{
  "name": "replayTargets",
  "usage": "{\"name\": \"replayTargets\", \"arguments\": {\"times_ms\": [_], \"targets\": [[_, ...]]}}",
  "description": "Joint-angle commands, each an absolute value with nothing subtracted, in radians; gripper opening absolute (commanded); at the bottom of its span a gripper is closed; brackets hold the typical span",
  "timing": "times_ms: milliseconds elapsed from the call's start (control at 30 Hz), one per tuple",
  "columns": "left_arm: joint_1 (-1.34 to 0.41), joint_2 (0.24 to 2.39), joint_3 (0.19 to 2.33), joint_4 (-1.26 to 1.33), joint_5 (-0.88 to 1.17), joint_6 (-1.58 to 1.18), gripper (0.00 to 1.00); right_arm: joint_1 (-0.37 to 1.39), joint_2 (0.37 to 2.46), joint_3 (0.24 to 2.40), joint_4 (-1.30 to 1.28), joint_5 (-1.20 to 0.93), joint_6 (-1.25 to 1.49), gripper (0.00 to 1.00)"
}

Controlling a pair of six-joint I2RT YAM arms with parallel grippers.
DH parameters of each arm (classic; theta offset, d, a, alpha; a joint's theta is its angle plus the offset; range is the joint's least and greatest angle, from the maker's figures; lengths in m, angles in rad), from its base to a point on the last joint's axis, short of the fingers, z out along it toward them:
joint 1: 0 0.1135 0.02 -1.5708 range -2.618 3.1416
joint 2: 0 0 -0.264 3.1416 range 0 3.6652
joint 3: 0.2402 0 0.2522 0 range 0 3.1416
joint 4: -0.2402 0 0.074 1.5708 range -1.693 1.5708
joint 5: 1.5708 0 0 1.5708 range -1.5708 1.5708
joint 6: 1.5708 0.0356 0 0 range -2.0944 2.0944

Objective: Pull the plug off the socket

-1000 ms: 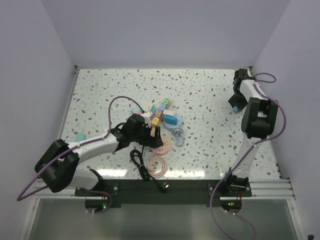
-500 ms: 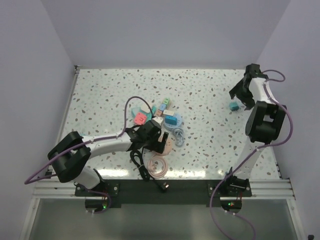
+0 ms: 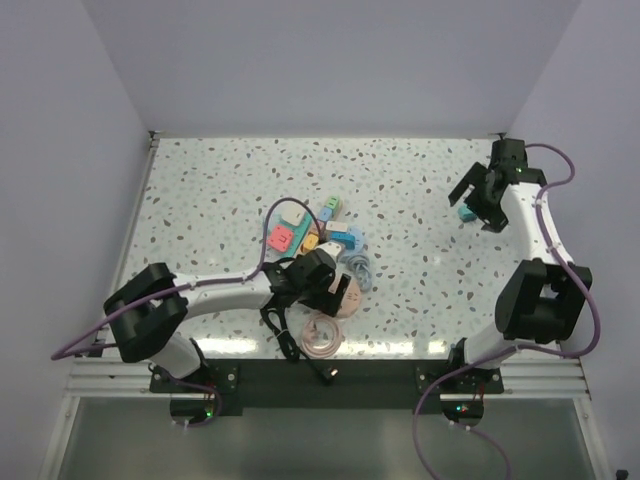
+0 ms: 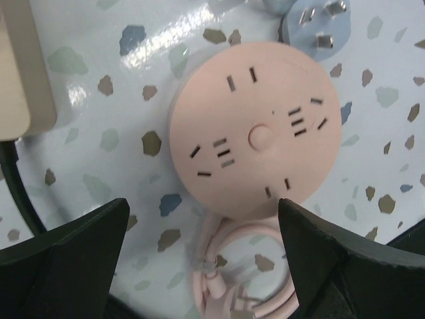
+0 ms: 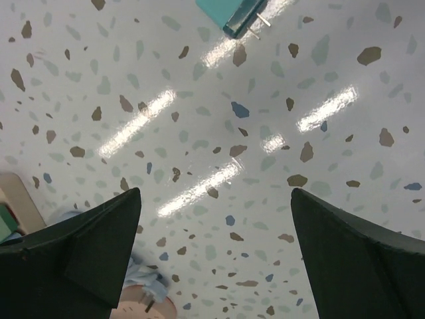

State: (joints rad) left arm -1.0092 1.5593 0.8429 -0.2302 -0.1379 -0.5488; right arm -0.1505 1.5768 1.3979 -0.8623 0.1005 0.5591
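Since a second ago the left arm (image 3: 215,291) has reached further right across the middle of the overhead view, so the left jaws now hang over a pink round disc (image 4: 255,129) with slotted faces. The right arm (image 3: 545,228) has swung its elbow down the right edge, and the teal plug (image 3: 466,212), earlier close up against the right jaws, lies loose on the speckled worktop (image 3: 420,180) at upper right. The left jaws stand spread wide and hold nothing, one black finger (image 4: 66,252) at lower left of the wrist view and the other at lower right. The disc sits beyond them untouched, a pink coiled cord (image 4: 222,296) just below it. The right jaws are equally wide and empty; the teal plug shows its metal pins at the top edge of the right wrist view, well clear of both fingers. The socket (image 4: 14,73) shows only as a pale oblong edge at the upper left of the left wrist view, with a black cable (image 4: 13,186) curving below it. Overhead I cannot pick it out among the coloured blocks (image 3: 283,238) at centre.
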Motion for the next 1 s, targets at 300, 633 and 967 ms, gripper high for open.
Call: {"name": "replayTargets", "arguments": {"times_ms": [300, 633, 967], "targets": [[-1.019, 1.474, 0.706, -0.273, 0.104, -0.434, 0.9, -0.112, 1.46, 1.287, -0.851, 0.02, 0.522, 0.98], [-1.026, 1.635, 0.706, -0.253, 0.087, -0.387, 0.17, -0.101, 1.407, 1.226, -0.845, 0.017, 0.515, 0.98], [-1.049, 1.33, 0.929, -0.475, -0.064, -0.474, 0.0, -0.101, 1.382, 1.233, -0.871, 0.002, 0.503, 0.98]]}}
